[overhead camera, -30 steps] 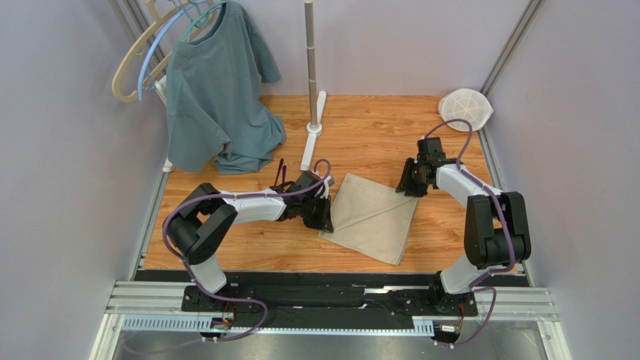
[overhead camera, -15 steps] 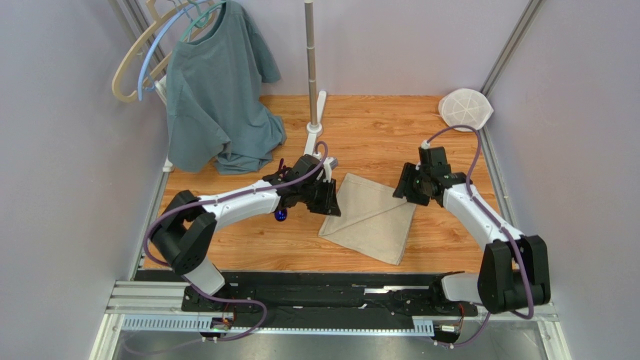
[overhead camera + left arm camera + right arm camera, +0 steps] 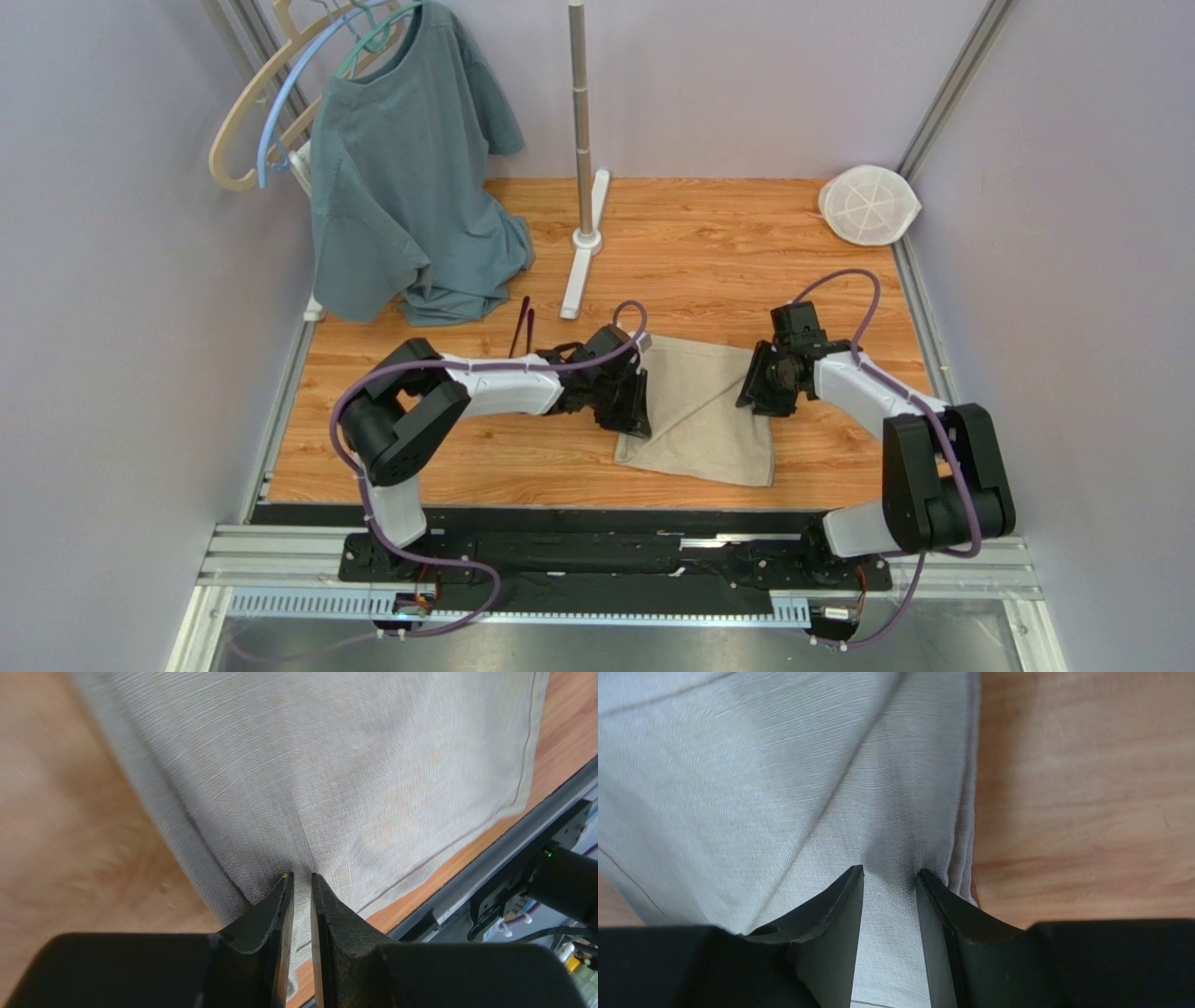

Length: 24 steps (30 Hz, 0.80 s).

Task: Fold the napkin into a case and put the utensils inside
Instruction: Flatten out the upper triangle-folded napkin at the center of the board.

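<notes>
The napkin [image 3: 706, 416] lies on the table [image 3: 701, 252] in the lower centre of the overhead view, already doubled into a broad oblong with a diagonal crease across it, so it is not yet the narrow case. The left jaws sit at its left edge and the right jaws at its right edge, facing each other across the cloth.

In the left wrist view the left jaws are drawn almost together just inside the folded edge of the napkin [image 3: 337, 777]. Creases run into the slit between them, so they look to be nipping a small pucker of cloth. In the right wrist view the right jaws stand part-way apart with their tips down on the napkin [image 3: 773, 791], just inside a stacked edge. I cannot tell whether they have caught a layer or only press on it.

The utensils [image 3: 522, 325] lie to the upper left of the napkin, near the hem of the T-shirt [image 3: 407, 182]; only their dark handles show.

The step in hand is probably turning the cloth flat on the table. To do it well, both sides need a sure hold on the same layers before turning — a pinch of the top sheet alone would peel the fold open. The two edges should stay flat and travel together, so the next crease comes out straight and one end stays open for the spoons.
</notes>
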Each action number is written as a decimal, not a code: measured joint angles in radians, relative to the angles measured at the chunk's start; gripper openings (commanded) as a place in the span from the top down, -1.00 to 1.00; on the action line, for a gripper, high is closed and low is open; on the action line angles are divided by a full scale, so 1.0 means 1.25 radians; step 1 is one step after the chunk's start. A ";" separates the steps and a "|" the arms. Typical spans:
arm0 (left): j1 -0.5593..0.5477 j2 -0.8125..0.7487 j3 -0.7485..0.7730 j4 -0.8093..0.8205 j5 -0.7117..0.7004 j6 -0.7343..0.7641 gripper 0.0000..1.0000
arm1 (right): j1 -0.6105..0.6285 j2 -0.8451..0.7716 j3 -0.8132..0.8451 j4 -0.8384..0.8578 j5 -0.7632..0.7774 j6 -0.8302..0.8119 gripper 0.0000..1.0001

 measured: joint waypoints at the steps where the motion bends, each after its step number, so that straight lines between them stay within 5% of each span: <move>1: -0.016 -0.012 -0.015 0.011 -0.007 -0.013 0.50 | 0.000 0.012 0.011 0.002 0.000 -0.004 0.19; 8: -0.121 -0.160 -0.093 -0.020 -0.058 -0.059 -0.06 | 0.013 0.147 0.167 -0.004 0.010 -0.071 -0.01; 13: -0.017 -0.281 -0.035 -0.097 -0.078 -0.017 -0.21 | 0.078 0.090 0.209 -0.082 0.110 -0.099 -0.34; 15: 0.058 -0.309 -0.022 -0.105 -0.076 0.001 -0.20 | 0.150 0.032 0.209 -0.112 0.127 -0.102 -0.69; 19: 0.173 -0.299 -0.022 -0.106 -0.055 0.013 -0.18 | 0.350 -0.056 0.209 -0.133 0.140 -0.093 -0.61; 24: 0.198 -0.204 -0.019 -0.095 -0.004 0.007 -0.12 | 0.553 -0.069 0.201 -0.136 0.178 -0.065 -0.30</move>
